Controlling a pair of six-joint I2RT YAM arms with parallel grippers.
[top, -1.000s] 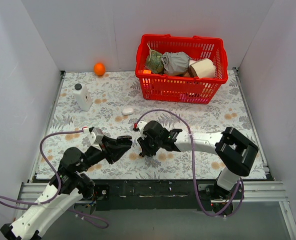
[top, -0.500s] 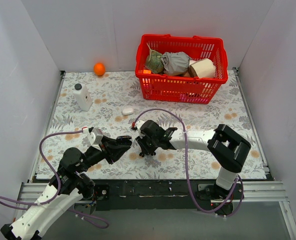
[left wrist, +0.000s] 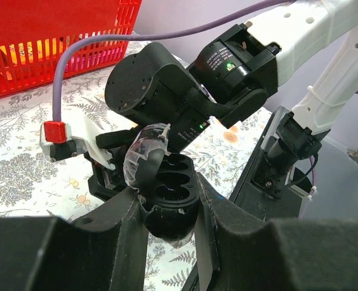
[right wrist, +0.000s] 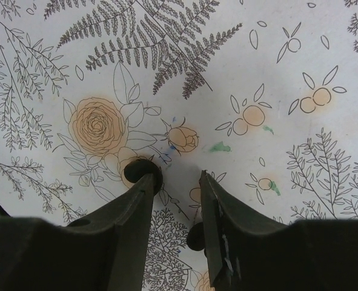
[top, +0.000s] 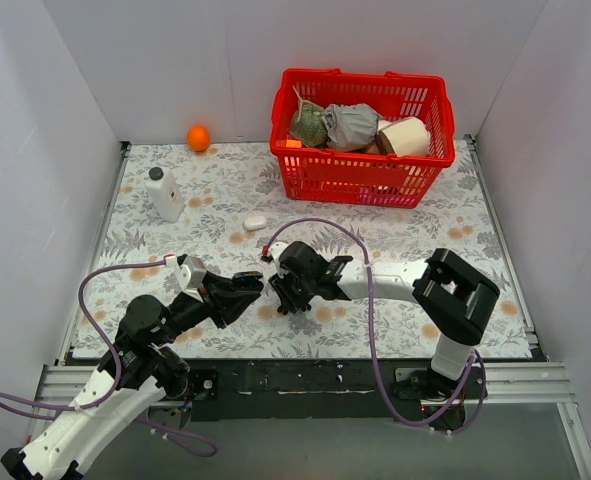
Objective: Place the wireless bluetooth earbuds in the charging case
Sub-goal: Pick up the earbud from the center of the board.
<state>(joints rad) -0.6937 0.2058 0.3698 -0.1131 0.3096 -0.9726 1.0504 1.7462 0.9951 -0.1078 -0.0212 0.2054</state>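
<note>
My left gripper (left wrist: 169, 227) is shut on the open black charging case (left wrist: 171, 193). It holds the case above the table, lid up and both wells empty. In the top view it (top: 249, 288) sits just left of my right gripper (top: 279, 298). My right gripper (right wrist: 177, 182) is open and points down at the floral mat. Two small black earbuds lie on the mat. One (right wrist: 137, 170) is at the tip of the left finger. The other (right wrist: 194, 236) lies between the fingers, against the right one. Neither is gripped.
A red basket (top: 360, 182) of crumpled items stands at the back. An orange (top: 198, 137), a white bottle (top: 164, 193) and a small white pebble-shaped case (top: 255, 222) lie on the left half of the mat. The right arm's elbow (top: 460, 290) sits to the right.
My right gripper has hardly moved, but its elbow has drawn in. The left gripper with the case has stayed put.
</note>
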